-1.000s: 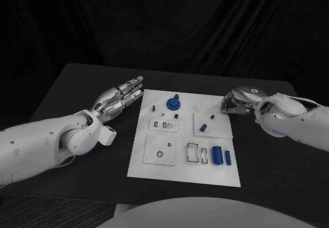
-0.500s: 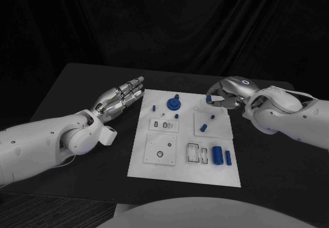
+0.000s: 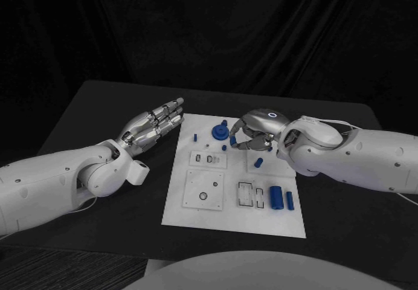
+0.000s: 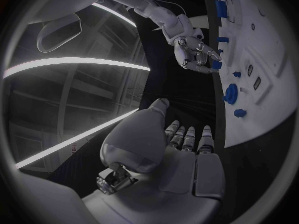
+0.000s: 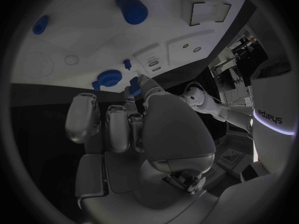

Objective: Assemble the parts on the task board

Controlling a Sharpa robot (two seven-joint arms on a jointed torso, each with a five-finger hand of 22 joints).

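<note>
while the right hand point(image 3: 252, 134) hovers over the far middle of the board point(image 3: 218, 208), its fingers are curled around a small blue part point(image 5: 134, 86), seen pinched at the fingertips in the right wrist view and as a blue block under the hand in the left wrist view point(image 4: 216, 64). this part looks like a small rigid plastic piece: judged light, stiff, smooth enough to slip or twist in a loose pinch, and not fragile. a pinch across its sides near the upper end, leaving the lower end free for insertion, seems the sensible hold.

the held part sits just beside the round blue knob point(image 3: 221, 130) standing on the board's far edge, and above a short blue peg point(image 3: 224, 147) near the slotted plate point(image 3: 208, 159). the part does not yet touch the board. another blue peg point(image 3: 258, 161) lies just on the near side of the hand, and a small peg point(image 3: 195, 137) stands near the board's left edge. a thick cylinder point(image 3: 276, 197) and a thinner bar point(image 3: 290, 201) lie side by side on the near right, well apart from the hand.

the left hand point(image 3: 153, 125) rests beside the board's far left edge, fingers extended together, flat, holding nothing and not touching any part.

judged progress: early, with several loose parts unseated; the next move calls for fine alignment over a socket.
</note>
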